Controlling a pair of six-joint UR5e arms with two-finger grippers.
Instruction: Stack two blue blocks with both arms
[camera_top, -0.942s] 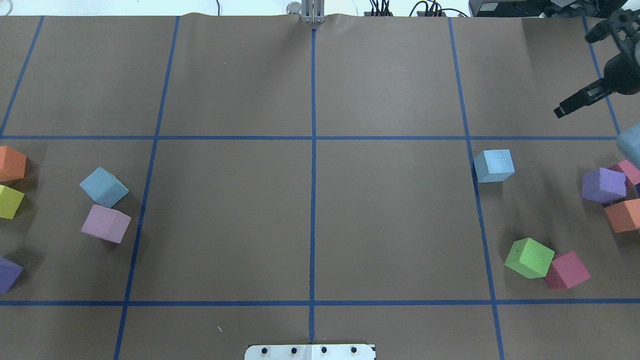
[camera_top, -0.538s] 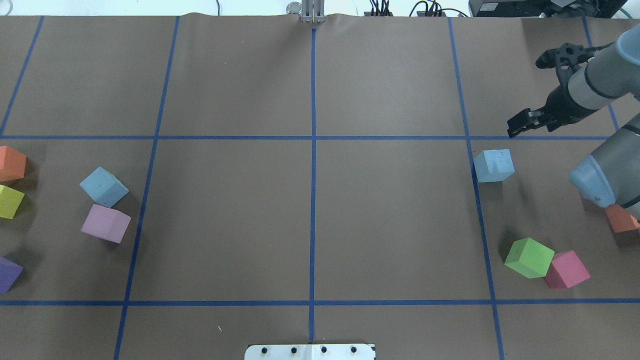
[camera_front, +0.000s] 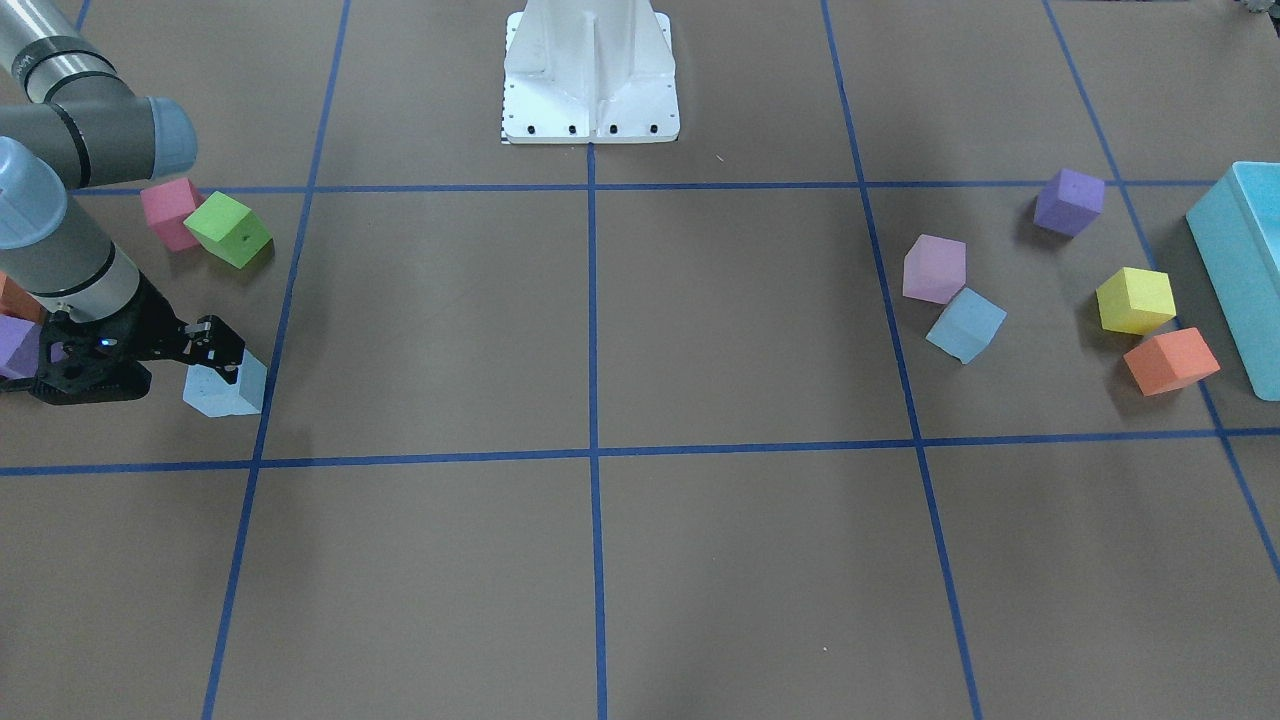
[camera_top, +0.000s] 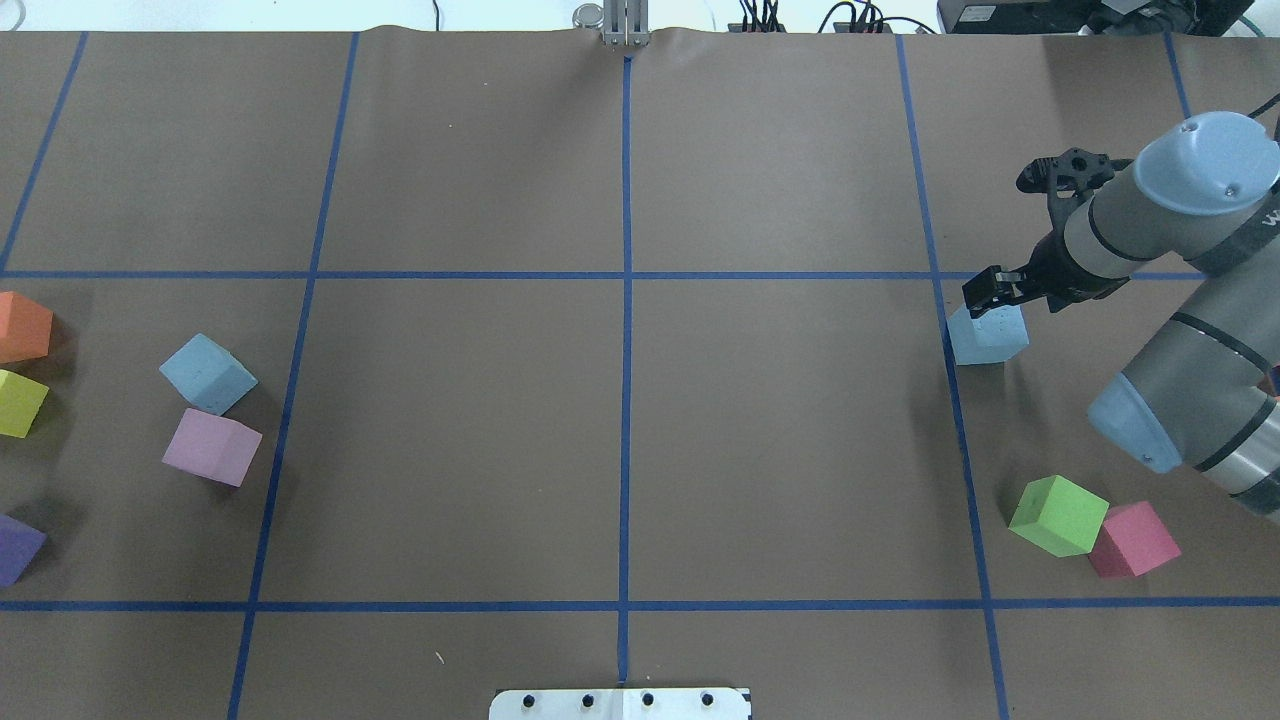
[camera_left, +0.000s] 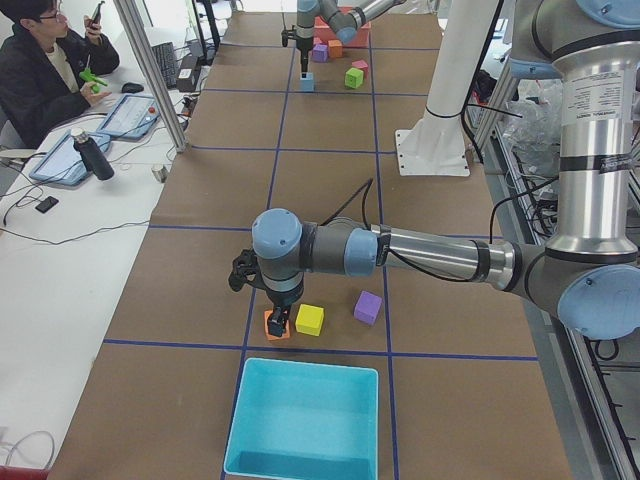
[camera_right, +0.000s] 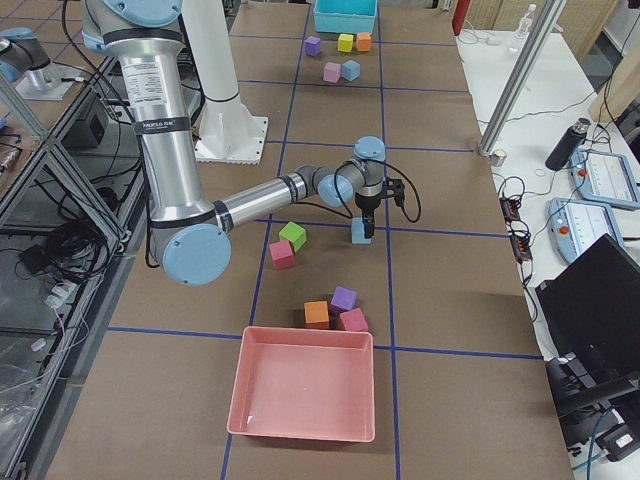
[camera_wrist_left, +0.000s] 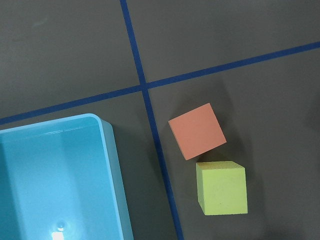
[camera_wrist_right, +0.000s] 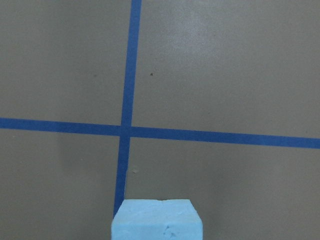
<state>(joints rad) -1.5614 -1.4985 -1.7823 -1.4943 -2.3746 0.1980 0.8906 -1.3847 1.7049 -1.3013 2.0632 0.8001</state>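
The right arm (camera_top: 1150, 230) had swung in from the tabletop's (camera_top: 780, 430) right edge, bringing its fingers (camera_top: 982, 290) right up to the nearer blue block (camera_top: 990, 338). Nothing else had shifted.

That block sat on the tabletop right beside a blue tape line, with its sides close to square with the grid. The right fingers hung just above its far top edge. In the right wrist view, only its top poked in at the bottom centre, so it lay almost straight beneath. As a cube it had no long axis, and either pair of opposite faces would likely do for a grip. The right fingers stood wide open.

The other blue block (camera_top: 207, 373) lay well apart on the left side, turned corner-on to the grid and touching a lilac cube (camera_top: 212, 447). The left arm (camera_left: 400, 250) was the nearer to it. Its fingers (camera_left: 274, 322) hung by the turquoise box (camera_left: 305, 420), and its camera looked down on an orange cube (camera_wrist_left: 196, 131) and a yellow cube (camera_wrist_left: 222, 187). Their spread could not be told.
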